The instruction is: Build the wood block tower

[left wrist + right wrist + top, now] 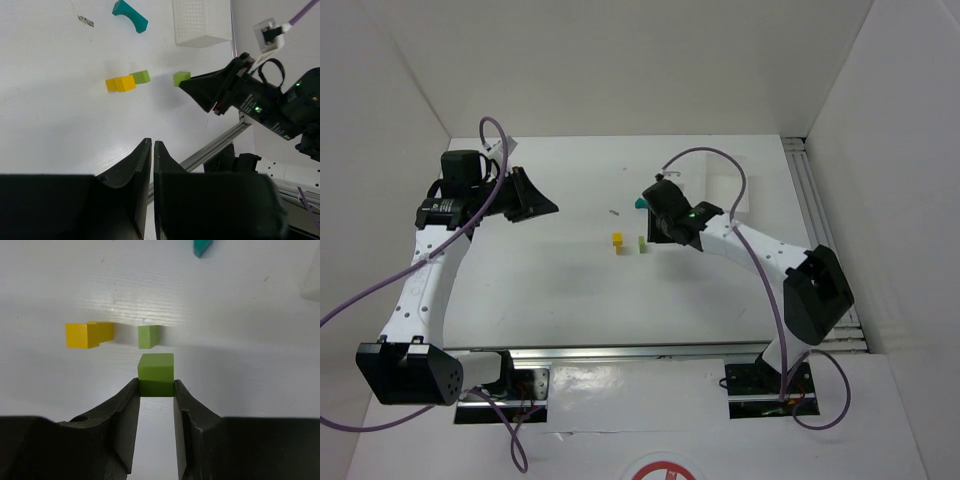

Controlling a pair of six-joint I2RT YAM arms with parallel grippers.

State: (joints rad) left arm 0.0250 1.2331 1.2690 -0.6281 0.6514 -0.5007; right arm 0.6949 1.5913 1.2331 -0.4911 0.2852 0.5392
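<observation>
Stacking step: right pincer clamped on lime-green wooden cube, left pincer closed, empty; next, centre it over matching cube on tabletop, then release.

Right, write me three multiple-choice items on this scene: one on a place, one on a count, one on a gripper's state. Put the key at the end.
1. Where is the teal arch?
A: bridging two posts
B: lying on the table, apart from the other blocks
C: clamped in a gripper

2. How many lime-green blocks show?
A: four
B: one
C: two

3. What state is the right gripper in?
A: shut on a lime-green block
B: wide open and empty
C: shut with nothing between the fingers

Key:
1 B, the arch lies alone beyond the blocks.
2 C, one rests beside the yellow blocks and one is in the gripper.
3 A, the right wrist view shows its fingers pinching the block's sides.
</observation>
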